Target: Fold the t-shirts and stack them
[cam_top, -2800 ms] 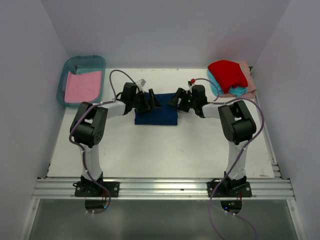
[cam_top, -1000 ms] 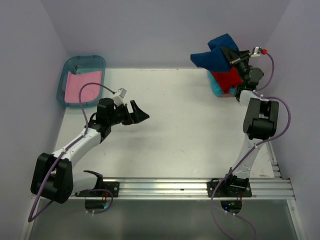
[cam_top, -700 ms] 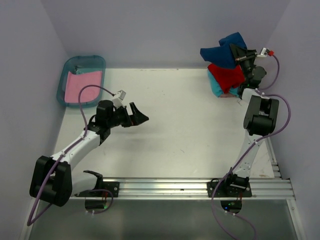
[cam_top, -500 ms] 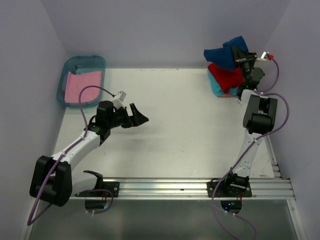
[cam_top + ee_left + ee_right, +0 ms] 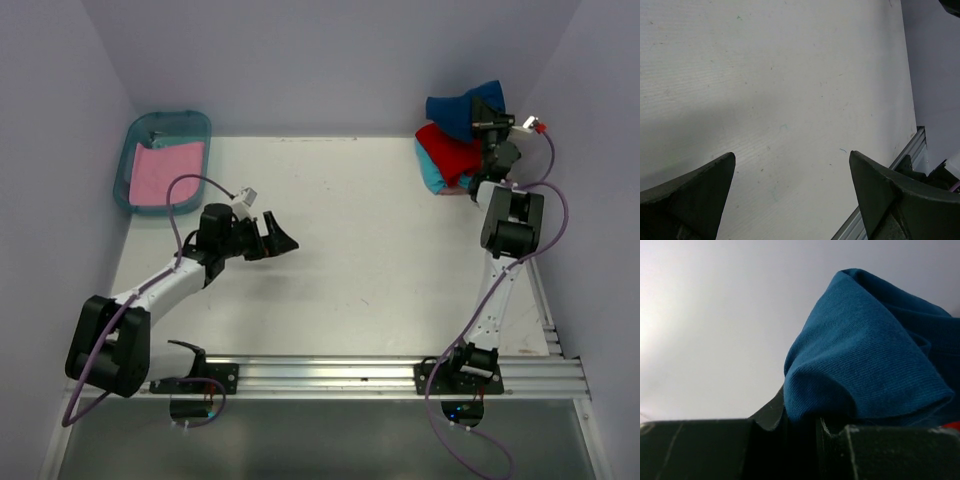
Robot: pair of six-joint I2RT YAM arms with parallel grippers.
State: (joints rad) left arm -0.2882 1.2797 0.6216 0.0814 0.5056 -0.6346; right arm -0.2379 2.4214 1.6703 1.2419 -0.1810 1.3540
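Moved since earlier: navy shirt [image 5: 452, 108] off table centre to far right | pink shirt [image 5: 167, 170] in bin [image 5: 135, 150], I reckon still to do | left gripper [image 5: 275, 238] wide open, empty | right gripper [image 5: 487, 112] pinching navy shirt above red shirt [image 5: 450, 148], not released | no writing I can read

A robotics lab test cell: a white table [image 5: 380, 260] boxed in by plain pale walls [image 5: 330, 60], with an aluminium rail [image 5: 330, 375] along its near edge carrying the cabled left arm [image 5: 165, 283] and right arm [image 5: 510, 220].
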